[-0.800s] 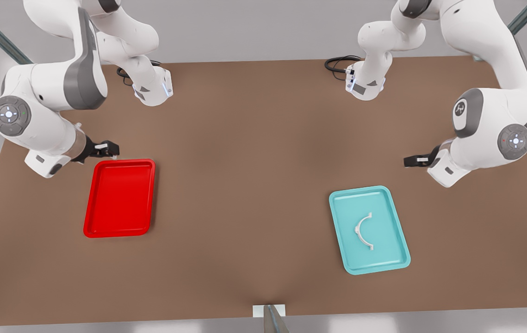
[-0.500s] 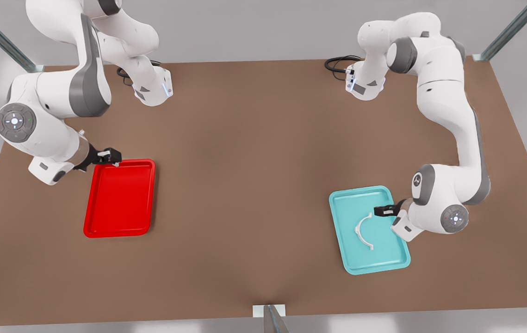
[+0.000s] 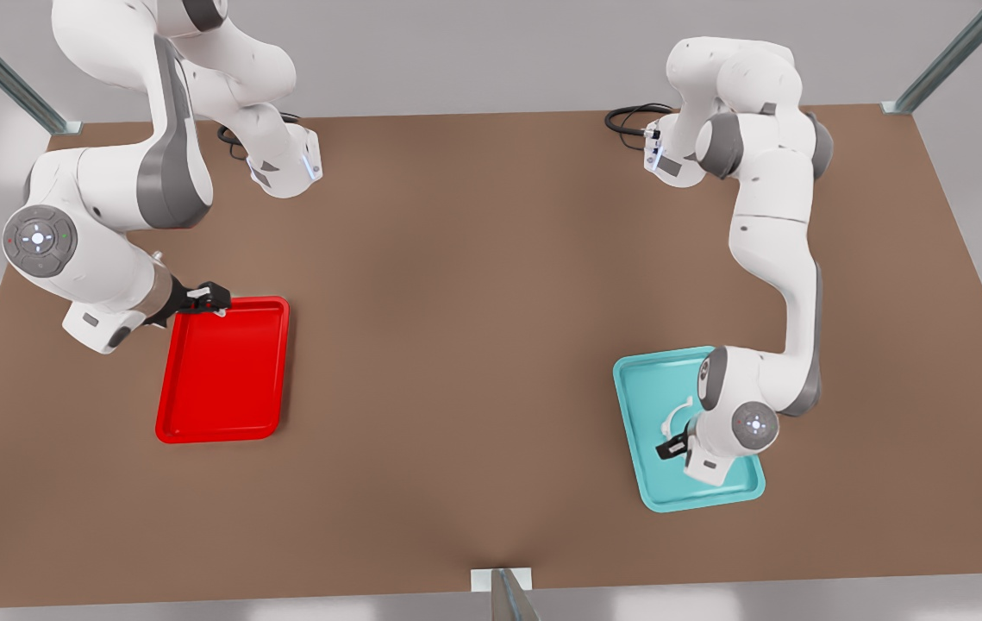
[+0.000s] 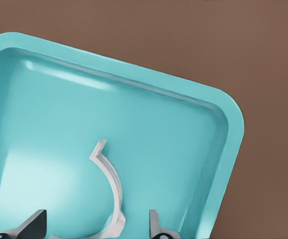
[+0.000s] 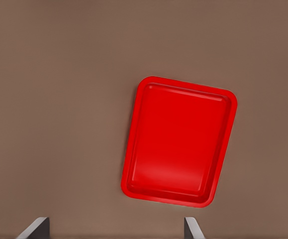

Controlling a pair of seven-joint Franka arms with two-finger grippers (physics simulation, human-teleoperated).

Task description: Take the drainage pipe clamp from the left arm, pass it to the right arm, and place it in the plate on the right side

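Front view, nearest the camera: a teal tray (image 3: 639,405) lies on the brown table (image 3: 456,345) at the front view's right, and the white clamp (image 3: 672,417) lies flat inside it, partly covered by the left arm's wrist. The left gripper (image 3: 672,448) hangs low over the tray, right above the clamp. From the left wrist view, the clamp (image 4: 111,184) curves across the teal tray (image 4: 218,149) floor, and the two fingertips (image 4: 34,224) stand apart on either side of its lower end, so the jaws are open and not yet holding it. At the front view's left sits the red plate (image 3: 223,371), well apart from the teal tray and with nothing on it. The right gripper (image 3: 213,298) hovers just at the plate's far rim, near its corner. In the right wrist view the plate (image 5: 178,142) lies below on the table, with the two fingertips (image 5: 34,228) spread wide at the edge of the picture: these jaws are open too and hold nothing. Farther back, both arm bases stand at the table's far edge, each with a black cable (image 3: 628,116) coiled beside it.
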